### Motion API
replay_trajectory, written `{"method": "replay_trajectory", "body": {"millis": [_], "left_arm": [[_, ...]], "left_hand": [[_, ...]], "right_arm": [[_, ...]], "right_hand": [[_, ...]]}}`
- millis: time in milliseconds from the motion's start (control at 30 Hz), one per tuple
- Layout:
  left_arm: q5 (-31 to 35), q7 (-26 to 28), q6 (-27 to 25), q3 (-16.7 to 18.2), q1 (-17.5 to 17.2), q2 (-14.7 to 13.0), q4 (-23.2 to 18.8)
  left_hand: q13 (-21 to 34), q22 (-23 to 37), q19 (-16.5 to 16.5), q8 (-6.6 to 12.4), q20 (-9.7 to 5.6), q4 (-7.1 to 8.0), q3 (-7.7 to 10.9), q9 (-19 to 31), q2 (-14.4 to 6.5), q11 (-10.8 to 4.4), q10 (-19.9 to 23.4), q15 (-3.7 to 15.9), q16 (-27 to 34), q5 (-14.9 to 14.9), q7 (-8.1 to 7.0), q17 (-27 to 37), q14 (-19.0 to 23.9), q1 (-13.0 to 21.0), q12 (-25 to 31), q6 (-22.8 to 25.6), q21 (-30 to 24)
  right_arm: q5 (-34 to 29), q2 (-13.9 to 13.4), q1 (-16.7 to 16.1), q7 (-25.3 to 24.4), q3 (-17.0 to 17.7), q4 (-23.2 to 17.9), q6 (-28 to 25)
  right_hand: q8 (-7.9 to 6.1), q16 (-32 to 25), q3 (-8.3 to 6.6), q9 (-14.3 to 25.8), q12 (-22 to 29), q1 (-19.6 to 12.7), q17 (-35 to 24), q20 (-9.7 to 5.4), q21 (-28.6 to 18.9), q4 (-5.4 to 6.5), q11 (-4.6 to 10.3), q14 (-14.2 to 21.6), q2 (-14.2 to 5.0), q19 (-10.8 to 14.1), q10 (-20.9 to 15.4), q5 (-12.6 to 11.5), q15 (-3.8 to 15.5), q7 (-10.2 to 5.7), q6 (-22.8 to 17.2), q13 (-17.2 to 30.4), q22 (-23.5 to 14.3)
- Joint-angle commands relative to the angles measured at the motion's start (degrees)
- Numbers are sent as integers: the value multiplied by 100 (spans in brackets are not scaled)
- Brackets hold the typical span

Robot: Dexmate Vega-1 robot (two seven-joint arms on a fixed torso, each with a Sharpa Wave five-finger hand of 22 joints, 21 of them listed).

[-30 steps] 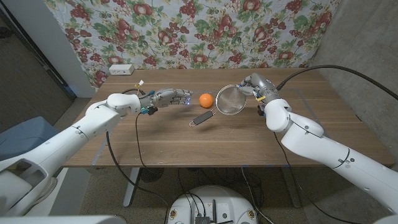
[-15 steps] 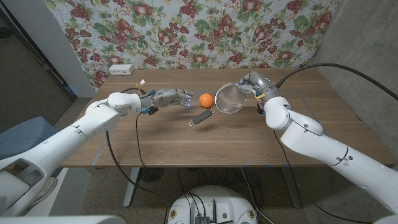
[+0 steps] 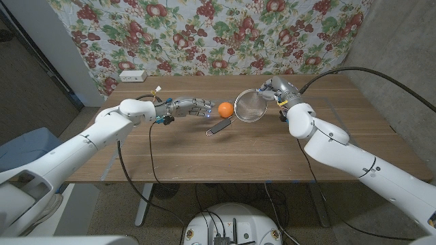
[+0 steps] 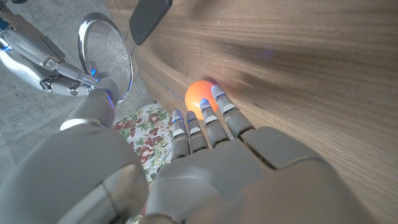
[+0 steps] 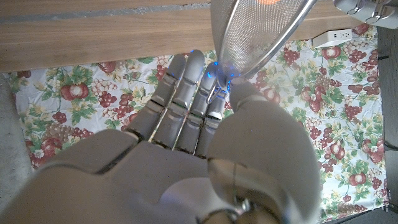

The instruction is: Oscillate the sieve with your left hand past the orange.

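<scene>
- The left hand (image 4: 217, 168) reaches along the wooden table (image 4: 298, 56), its fingers (image 4: 205, 127) stretched out straight and close together, holding nothing.
- The orange (image 4: 200, 94) lies on the table right at those fingertips; whether they touch it cannot be told.
- The sieve (image 4: 106, 53) hangs well apart from the orange, its round mesh bowl turned on edge.
- The right hand (image 4: 43, 62) pinches the sieve at its rim, on the side away from the orange.
- The sieve's dark handle (image 4: 149, 18) points away from the mesh, over the table.
- A floral cloth (image 4: 146, 134) shows beside the orange, beyond the table's edge.
</scene>
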State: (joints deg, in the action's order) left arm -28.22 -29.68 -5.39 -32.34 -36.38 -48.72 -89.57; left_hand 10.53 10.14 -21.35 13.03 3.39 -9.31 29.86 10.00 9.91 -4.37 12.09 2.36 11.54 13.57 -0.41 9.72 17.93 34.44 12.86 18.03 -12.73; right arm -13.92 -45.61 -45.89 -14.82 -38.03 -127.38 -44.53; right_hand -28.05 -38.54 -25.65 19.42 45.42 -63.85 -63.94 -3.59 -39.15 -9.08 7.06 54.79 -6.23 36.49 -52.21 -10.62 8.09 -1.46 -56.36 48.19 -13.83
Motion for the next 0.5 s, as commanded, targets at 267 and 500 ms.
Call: {"method": "replay_trajectory", "body": {"millis": [267,500], "left_arm": [[-9,-469,-21,-183,256,166,288],[-6,-448,10,-179,229,173,259]], "left_hand": [[15,8,-213,-88,81,-1,-185,34,82,15,72,261,-42,75,34,17,101,22,-53,5,-54],[16,1,-346,-122,97,-18,-243,36,35,12,109,293,-25,118,40,16,203,111,-60,-9,-71]], "right_arm": [[-102,195,46,-80,26,228,207],[-149,198,-45,-175,100,192,295]], "right_hand": [[-38,34,-54,89,-10,-30,-71,-83,-87,-8,168,87,4,-53,-264,-43,396,2,-46,34,12],[-38,42,-55,85,-29,-33,-119,-84,-130,-12,168,107,6,-76,-265,-40,401,11,-52,33,23]]}}
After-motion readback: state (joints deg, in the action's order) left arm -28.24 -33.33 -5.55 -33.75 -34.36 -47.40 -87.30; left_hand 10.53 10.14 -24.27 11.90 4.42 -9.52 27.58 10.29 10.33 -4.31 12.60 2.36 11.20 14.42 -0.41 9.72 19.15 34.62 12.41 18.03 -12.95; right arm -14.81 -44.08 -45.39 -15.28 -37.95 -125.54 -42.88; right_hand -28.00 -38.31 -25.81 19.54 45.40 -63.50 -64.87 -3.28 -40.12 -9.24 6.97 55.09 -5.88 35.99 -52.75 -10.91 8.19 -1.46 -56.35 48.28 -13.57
